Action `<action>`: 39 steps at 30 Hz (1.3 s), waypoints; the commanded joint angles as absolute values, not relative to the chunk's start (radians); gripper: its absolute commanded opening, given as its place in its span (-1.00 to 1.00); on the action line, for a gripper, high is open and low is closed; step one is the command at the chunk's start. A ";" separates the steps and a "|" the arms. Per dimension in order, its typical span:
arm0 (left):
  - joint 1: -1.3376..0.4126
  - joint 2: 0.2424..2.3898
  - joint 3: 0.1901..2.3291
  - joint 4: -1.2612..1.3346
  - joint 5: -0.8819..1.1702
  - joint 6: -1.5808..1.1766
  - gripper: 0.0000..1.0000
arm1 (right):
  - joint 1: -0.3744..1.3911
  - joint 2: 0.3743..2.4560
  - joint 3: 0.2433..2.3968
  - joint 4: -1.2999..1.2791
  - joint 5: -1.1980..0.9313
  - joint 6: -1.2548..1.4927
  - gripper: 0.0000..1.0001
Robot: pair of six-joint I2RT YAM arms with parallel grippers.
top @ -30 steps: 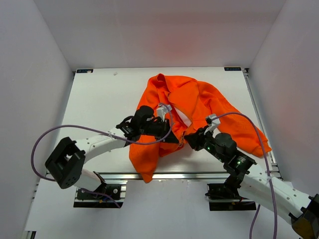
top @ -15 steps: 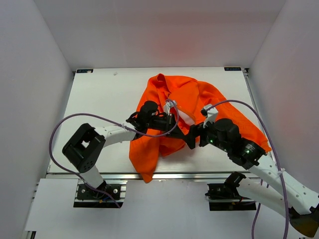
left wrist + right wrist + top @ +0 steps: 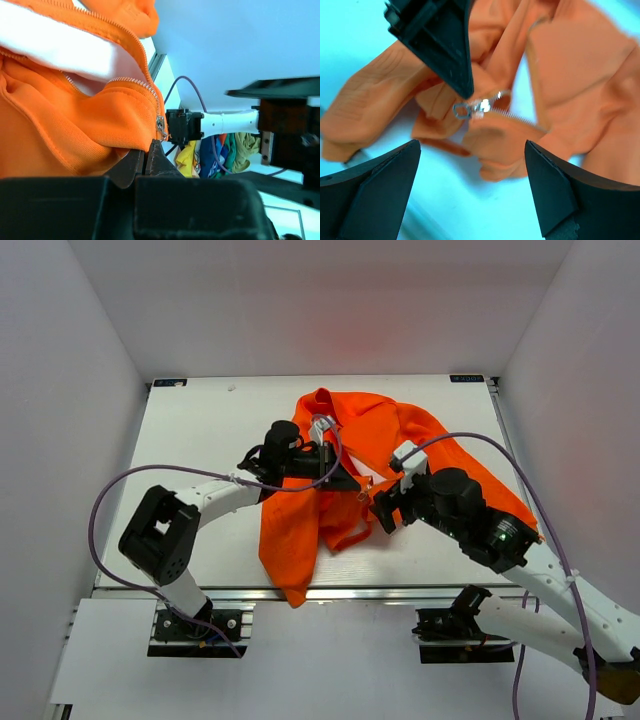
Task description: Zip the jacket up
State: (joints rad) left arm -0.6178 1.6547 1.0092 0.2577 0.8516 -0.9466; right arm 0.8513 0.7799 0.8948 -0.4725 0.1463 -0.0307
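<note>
The orange jacket (image 3: 400, 445) lies crumpled across the middle of the table. My left gripper (image 3: 350, 483) is shut on the jacket's front edge (image 3: 115, 125), right beside the silver zipper slider (image 3: 161, 125); the pale zipper teeth (image 3: 127, 82) run up from there. My right gripper (image 3: 376, 508) hovers just right of that spot, open wide with nothing between its fingers. In the right wrist view the slider and its ring pull (image 3: 477, 107) hang ahead of the open gripper (image 3: 472, 192), under the left gripper's dark fingertip (image 3: 447, 45).
The white table (image 3: 200, 440) is walled in on three sides, and a metal rail (image 3: 380, 592) runs along its near edge. A jacket flap (image 3: 290, 540) hangs toward that rail. Colourful clothes (image 3: 220, 150) lie beyond the table in the left wrist view.
My right gripper has opened wide, let go at the zipper and drawn back slightly. My left gripper has carried the jacket's edge away from the near rail, toward the table's middle.
</note>
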 commanded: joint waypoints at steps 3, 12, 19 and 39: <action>-0.592 1.594 1.104 0.146 0.870 -0.940 -1.00 | 0.922 0.857 1.041 -0.327 0.282 -0.318 0.79; -0.561 1.588 1.178 0.029 0.828 -0.933 -1.00 | 1.123 0.999 1.016 -0.348 0.555 -0.491 0.71; -0.561 1.568 1.149 0.046 0.830 -0.945 -1.00 | 1.246 1.034 0.977 -0.321 0.629 -0.367 0.44; -0.561 1.517 1.092 0.071 0.821 -0.974 -1.00 | 1.261 1.083 0.854 -0.077 0.818 -0.141 0.19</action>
